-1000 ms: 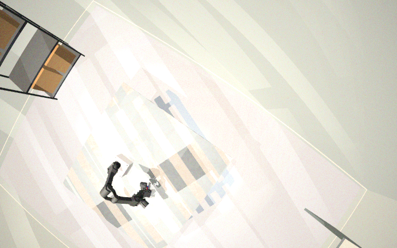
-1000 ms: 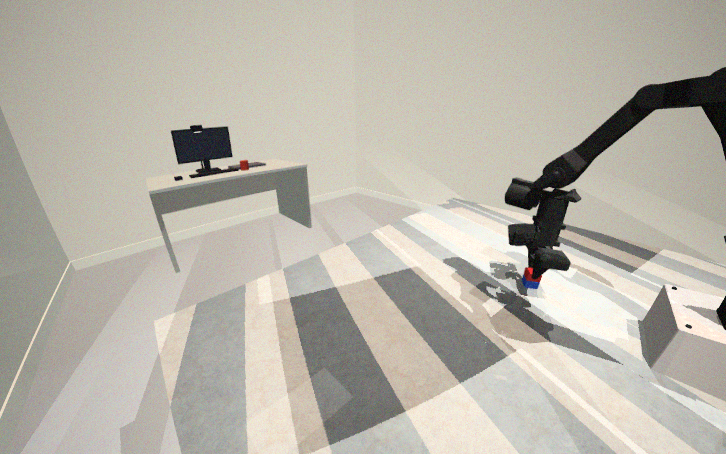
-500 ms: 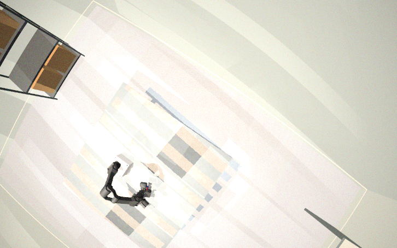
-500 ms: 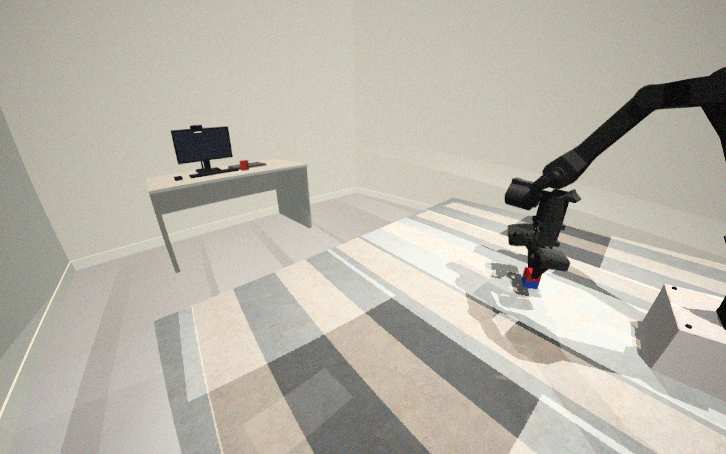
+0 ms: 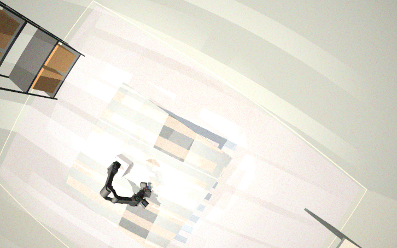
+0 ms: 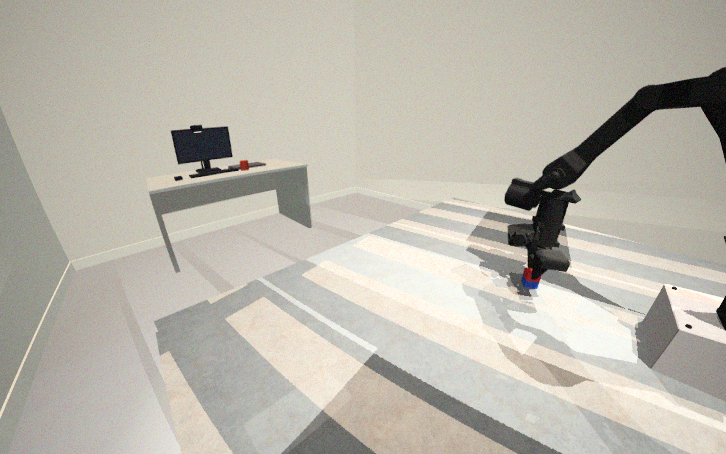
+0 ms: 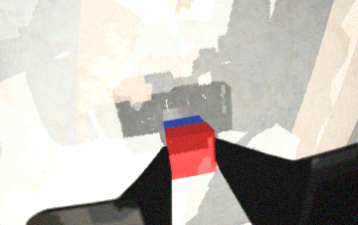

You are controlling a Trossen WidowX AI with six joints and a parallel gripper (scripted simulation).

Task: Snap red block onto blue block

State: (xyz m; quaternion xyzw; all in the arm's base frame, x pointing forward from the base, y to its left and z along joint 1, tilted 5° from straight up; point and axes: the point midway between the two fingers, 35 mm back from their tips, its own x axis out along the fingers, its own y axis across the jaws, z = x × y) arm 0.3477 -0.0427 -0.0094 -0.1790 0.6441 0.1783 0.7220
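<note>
The black parallel-jaw gripper (image 5: 148,188) (image 6: 533,274) (image 7: 189,147), partly open, grips the red cube-shaped block (image 6: 530,274) (image 7: 193,154) atop the blue block (image 6: 530,284) (image 7: 184,121); bench edges cannot be made out.

High top view, distant, facing down.

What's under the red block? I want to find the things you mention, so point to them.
The blue block (image 6: 530,284) (image 7: 184,121) sits directly beneath the red block (image 6: 528,274) (image 7: 193,149), between the gripper's fingers. The joint faces are covered, so whether they've clicked can't be seen.

You have: blocks, two, one red (image 6: 530,273) (image 7: 192,150), one blue (image 6: 530,284) (image 7: 184,121); arm (image 5: 124,200) (image 6: 610,139), one; desk (image 6: 230,175), one; monitor (image 6: 202,144), one; mug (image 6: 244,165), one; pale box (image 5: 125,165) (image 6: 690,334), one.
</note>
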